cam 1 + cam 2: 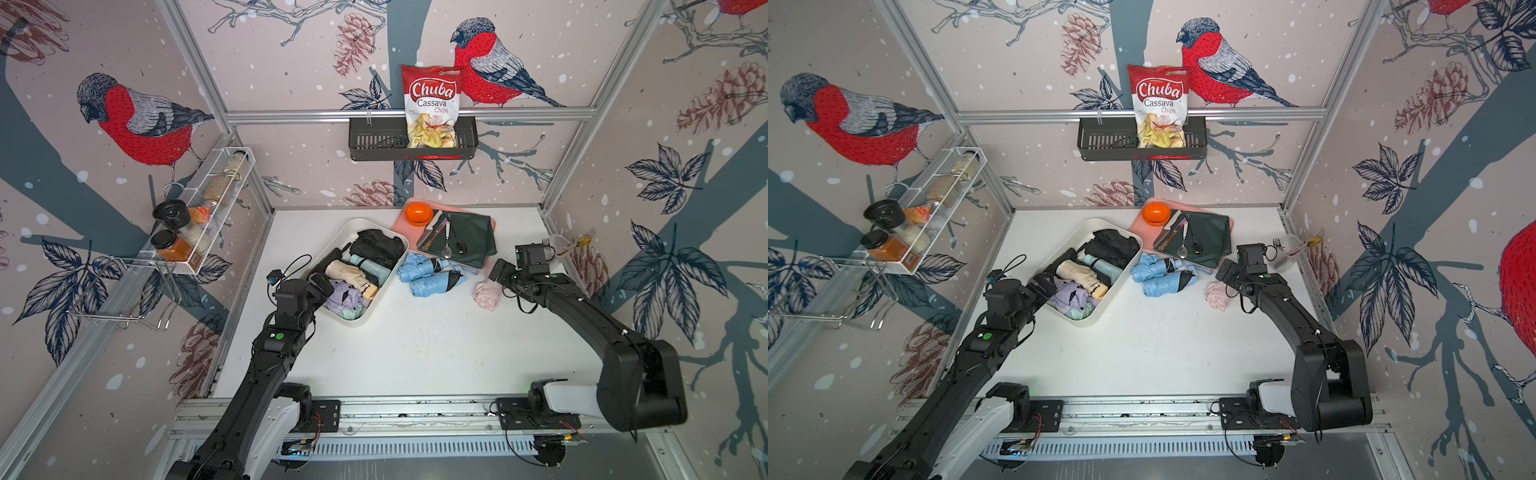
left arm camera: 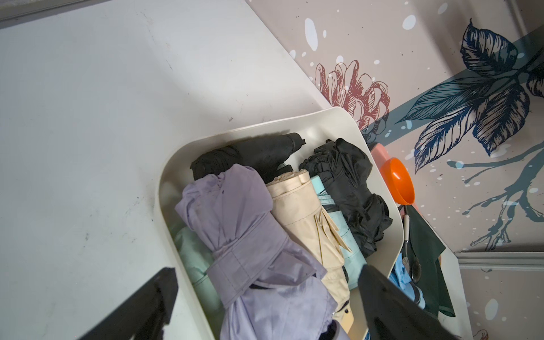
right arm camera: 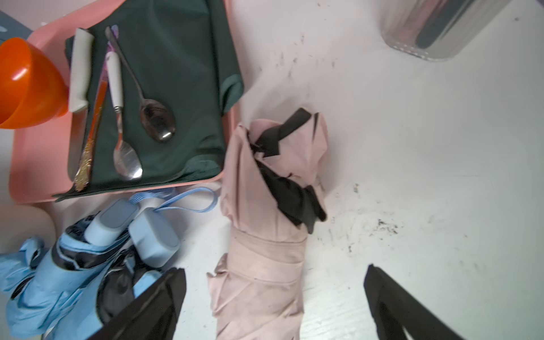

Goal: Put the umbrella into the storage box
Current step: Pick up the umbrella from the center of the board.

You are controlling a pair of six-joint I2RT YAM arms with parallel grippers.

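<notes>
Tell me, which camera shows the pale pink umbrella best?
The right wrist view: the pink umbrella fills the middle, its strap and black lining plain. Both top views show it small on the table. The left wrist view misses it.

Both top views are looking down from high at the near edge over the whole table (image 1: 415, 357). Wrist cameras are viewing closely: left sharing the storage box (image 2: 323, 123), right the pink tray (image 3: 38, 182).
</notes>
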